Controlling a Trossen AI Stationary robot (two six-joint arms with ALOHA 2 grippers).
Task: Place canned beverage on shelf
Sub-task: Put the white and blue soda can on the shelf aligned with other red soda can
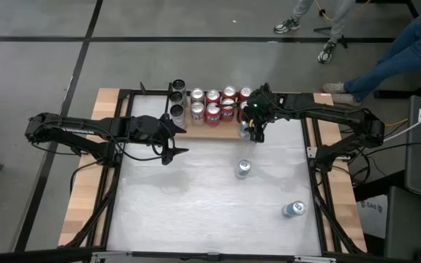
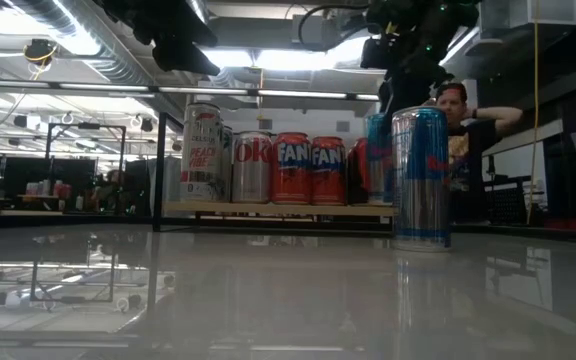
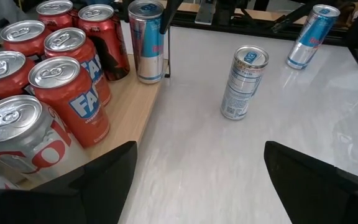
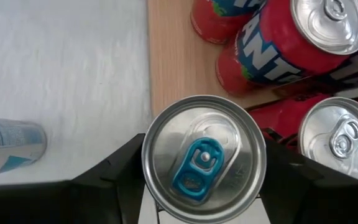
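The shelf (image 1: pixel 225 131), a light-wood board with black rods, stands at the table's far middle, with several red and silver cans (image 1: pixel 213 106) on it. At its right end a slim blue and silver can (image 3: pixel 146 40) stands upright, and my right gripper (image 1: pixel 256 130) is shut on it from above. The can's silver top with its blue tab (image 4: pixel 202 158) fills the right wrist view. My left gripper (image 1: pixel 172 143) hangs open above the table, in front of the shelf's left half, with nothing between its fingers. My right gripper pinches the slim can between its two fingers (image 4: pixel 123 171), on opposite sides of the wall just under the top rim (image 4: pixel 151 155). The fingers come steeply from above, slanting from the table's right. The can is upright, and its base (image 3: pixel 149 78) appears to be on the board's right end.
Two more cans stand on the white tabletop: a pale one (image 1: pixel 243 169) near the middle and a blue one (image 1: pixel 294 210) toward the near right. Dark-topped cans (image 1: pixel 177 98) line the shelf's left end. People sit and stand beyond the table's far side.
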